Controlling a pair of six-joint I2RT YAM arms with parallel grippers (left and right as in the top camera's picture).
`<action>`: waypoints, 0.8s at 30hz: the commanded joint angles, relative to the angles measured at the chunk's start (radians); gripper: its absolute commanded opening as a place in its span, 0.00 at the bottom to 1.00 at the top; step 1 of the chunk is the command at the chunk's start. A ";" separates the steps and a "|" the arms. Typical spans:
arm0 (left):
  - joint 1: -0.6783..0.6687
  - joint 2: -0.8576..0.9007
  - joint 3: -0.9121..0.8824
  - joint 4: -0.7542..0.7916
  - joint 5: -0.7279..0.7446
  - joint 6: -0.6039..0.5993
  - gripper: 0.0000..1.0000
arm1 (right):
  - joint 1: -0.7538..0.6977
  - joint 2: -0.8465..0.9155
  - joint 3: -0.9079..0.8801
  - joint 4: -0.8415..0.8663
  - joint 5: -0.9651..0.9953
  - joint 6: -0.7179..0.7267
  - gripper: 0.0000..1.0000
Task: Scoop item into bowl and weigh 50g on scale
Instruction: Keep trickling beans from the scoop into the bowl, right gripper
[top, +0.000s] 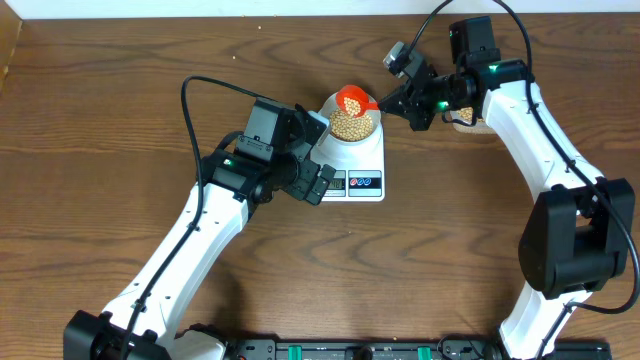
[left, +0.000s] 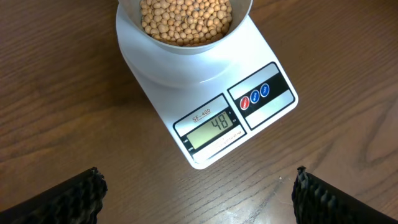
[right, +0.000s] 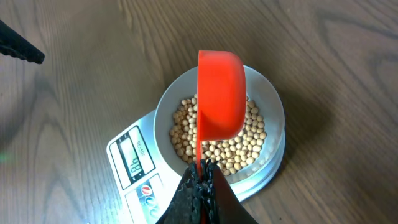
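Right claw (right: 200, 182): fingers pressing together on thin handle of red scoop (right: 221, 93), pinching it.
Scoop hanging tilted above bowl (right: 273, 109), directly over scale (left: 264, 46).
Bowl sitting on rear part of scale, holding heap of beans (left: 186, 18).
Left claw (left: 199, 186): fingers spreading wide, gripping nothing, hovering high at scale's left side, apart from it.
Display (left: 211, 127) on scale showing 48.
Scale resting on wooden table (top: 100, 150).
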 joint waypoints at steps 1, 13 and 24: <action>0.002 0.000 0.000 -0.003 0.008 0.009 0.98 | 0.005 -0.036 0.017 0.000 -0.037 0.058 0.01; 0.002 0.000 0.000 -0.003 0.008 0.009 0.98 | -0.031 -0.036 0.017 -0.001 -0.163 0.142 0.01; 0.002 0.000 0.000 -0.003 0.008 0.009 0.98 | -0.035 -0.036 0.017 -0.001 -0.156 0.141 0.01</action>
